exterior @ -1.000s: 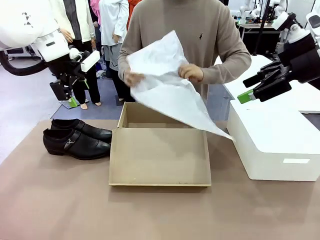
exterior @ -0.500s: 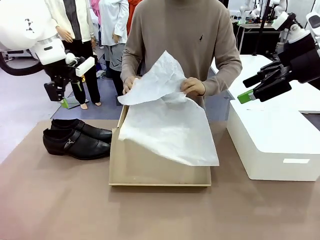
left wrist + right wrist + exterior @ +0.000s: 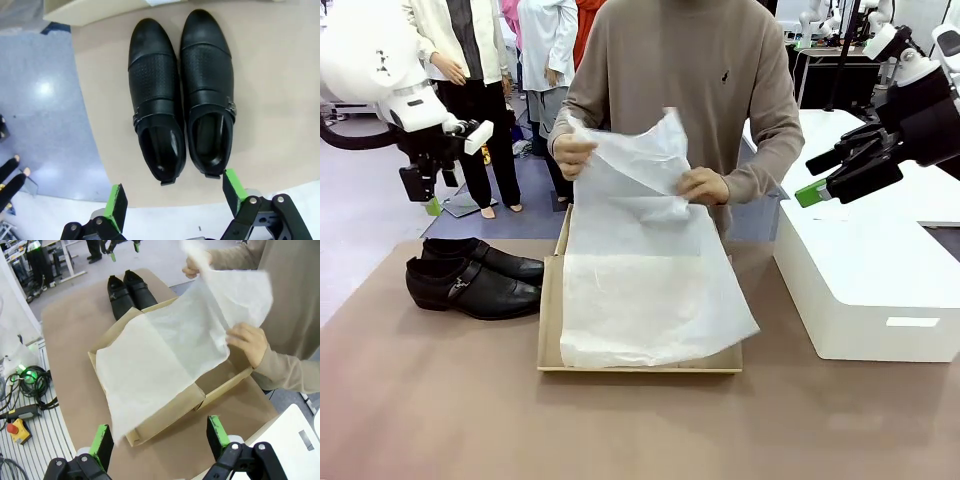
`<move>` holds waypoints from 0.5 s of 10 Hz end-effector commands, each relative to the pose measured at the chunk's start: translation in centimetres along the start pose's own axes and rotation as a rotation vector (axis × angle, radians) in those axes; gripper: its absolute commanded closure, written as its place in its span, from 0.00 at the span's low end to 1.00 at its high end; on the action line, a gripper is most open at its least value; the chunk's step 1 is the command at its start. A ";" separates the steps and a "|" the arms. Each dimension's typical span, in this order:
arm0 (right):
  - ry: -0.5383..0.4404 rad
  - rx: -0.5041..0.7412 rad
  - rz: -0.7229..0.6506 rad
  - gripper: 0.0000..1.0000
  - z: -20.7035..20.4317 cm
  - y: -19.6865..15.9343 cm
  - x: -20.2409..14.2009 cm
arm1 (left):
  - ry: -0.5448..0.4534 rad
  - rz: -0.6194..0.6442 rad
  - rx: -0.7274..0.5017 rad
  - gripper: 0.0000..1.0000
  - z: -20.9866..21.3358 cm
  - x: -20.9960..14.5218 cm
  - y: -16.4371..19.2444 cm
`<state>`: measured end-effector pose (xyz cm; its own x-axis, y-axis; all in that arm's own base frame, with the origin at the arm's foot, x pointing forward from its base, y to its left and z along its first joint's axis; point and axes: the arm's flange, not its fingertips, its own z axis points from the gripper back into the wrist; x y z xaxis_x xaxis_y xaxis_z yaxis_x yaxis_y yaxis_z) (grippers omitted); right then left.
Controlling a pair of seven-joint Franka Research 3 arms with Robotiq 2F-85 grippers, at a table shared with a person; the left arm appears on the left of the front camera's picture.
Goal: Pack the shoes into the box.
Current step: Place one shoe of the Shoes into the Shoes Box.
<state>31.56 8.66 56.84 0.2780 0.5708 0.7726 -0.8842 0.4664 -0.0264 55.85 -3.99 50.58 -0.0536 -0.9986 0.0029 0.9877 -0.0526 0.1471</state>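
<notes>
The glossy black shoes (image 3: 156, 100), pointed-toed with buckled straps, are lying side by side directly ahead of the left gripper (image 3: 175, 196), near the table's (image 3: 270, 75) curved edge. That gripper's pads are standing wide apart and empty. The tan cardboard box (image 3: 172, 412) is sitting ahead of the right gripper (image 3: 159, 439), which is likewise spread and empty. Thin white tissue paper (image 3: 160, 350) is draping over the box's near rim, and the person's hands (image 3: 247, 342) are holding the sheet's far edge.

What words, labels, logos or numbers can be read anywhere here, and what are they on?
No readable text anywhere.
Small dark emblem on the person's sweater: no letters legible.
Pale sticker on the white box: too small to read.
Black marks on the robot's left arm: too small to read.
Shoes, cardboard box, tissue paper: no print seen.
</notes>
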 end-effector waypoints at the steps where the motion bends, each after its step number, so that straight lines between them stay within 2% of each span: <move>1: -0.022 0.014 0.022 0.00 -0.1 -0.3 0.1 | 0.008 0.037 -0.058 0.00 -0.9 -0.2 1.7; 4: -0.022 0.014 0.022 0.00 -0.1 -0.3 0.1 | 0.006 0.103 -0.129 0.00 -2.4 -0.8 2.3; 5: -0.022 0.014 0.022 0.00 -0.1 -0.3 0.1 | 0.005 0.043 -0.079 0.00 -2.8 -0.7 1.6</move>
<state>31.56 8.66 56.85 0.2781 0.5709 0.7725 -0.8841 0.4666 -0.0266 58.18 -3.24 47.67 0.0097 -0.9999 0.0027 0.9991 0.0098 0.0422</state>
